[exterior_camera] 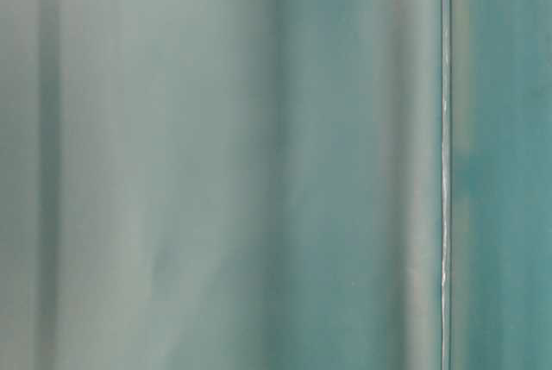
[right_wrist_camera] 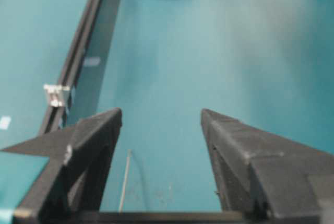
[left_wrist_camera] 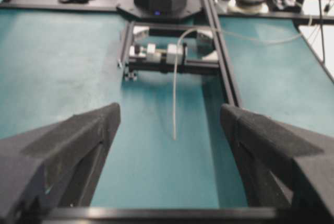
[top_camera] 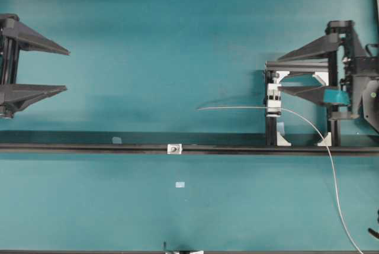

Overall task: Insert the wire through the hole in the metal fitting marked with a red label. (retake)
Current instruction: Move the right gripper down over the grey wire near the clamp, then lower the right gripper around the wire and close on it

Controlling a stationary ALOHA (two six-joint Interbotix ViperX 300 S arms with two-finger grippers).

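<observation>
Teal table: wire tip lies between both gaping tools, untouched.

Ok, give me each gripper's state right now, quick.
Left gripper: open, fingers spread wide, holding nothing.
Right gripper: open, holding nothing; the thin whitish-grey wire lies free below its fingers.

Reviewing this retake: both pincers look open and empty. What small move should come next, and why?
Probably bring the right pincer down onto the wire near its free end. Both pincers stand open and hold nothing, the wire juts free from the white clamp block, and the metal fitting sits on the black rail, unthreaded.
</observation>
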